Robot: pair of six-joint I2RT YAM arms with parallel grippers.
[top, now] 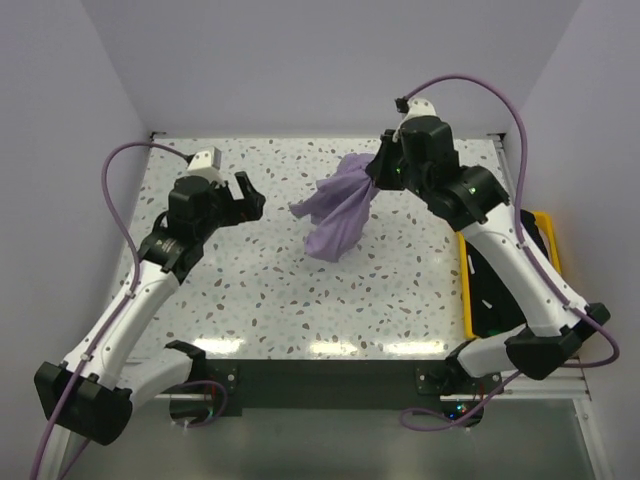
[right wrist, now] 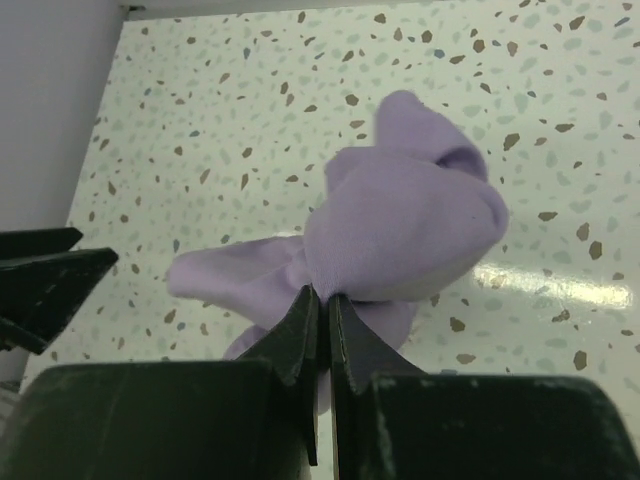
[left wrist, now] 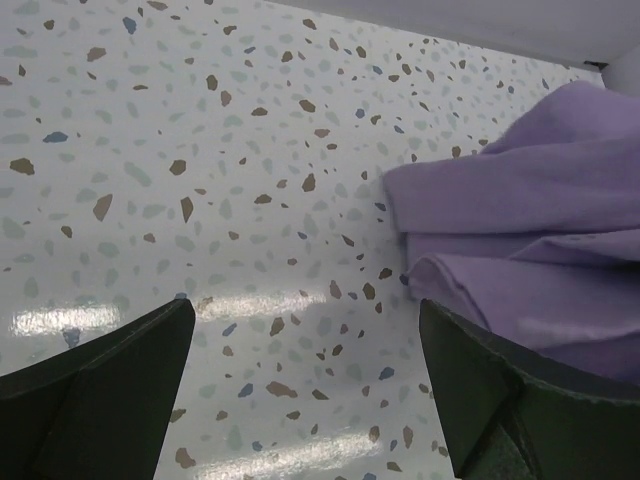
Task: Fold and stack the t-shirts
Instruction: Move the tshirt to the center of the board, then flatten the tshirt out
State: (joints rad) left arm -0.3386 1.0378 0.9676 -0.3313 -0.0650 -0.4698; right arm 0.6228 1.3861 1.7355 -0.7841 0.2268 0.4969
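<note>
A lavender t-shirt (top: 338, 212) hangs in a crumpled bunch over the middle of the speckled table, its lower end near or on the surface. My right gripper (top: 375, 177) is shut on its top; in the right wrist view the fingertips (right wrist: 325, 297) pinch a fold of the t-shirt (right wrist: 400, 225). To the shirt's left, my left gripper (top: 248, 196) stands wide open and holds nothing. In the left wrist view the left gripper (left wrist: 305, 390) hovers over bare table, with the t-shirt (left wrist: 520, 230) just past the right finger (left wrist: 500, 400). No black tee shows plainly.
A yellow bin (top: 546, 226) sits at the table's right edge, partly under the right arm, with something dark inside (top: 492, 290). White walls close the table at the back and both sides. The left gripper's fingers (right wrist: 50, 285) show at the left edge of the right wrist view.
</note>
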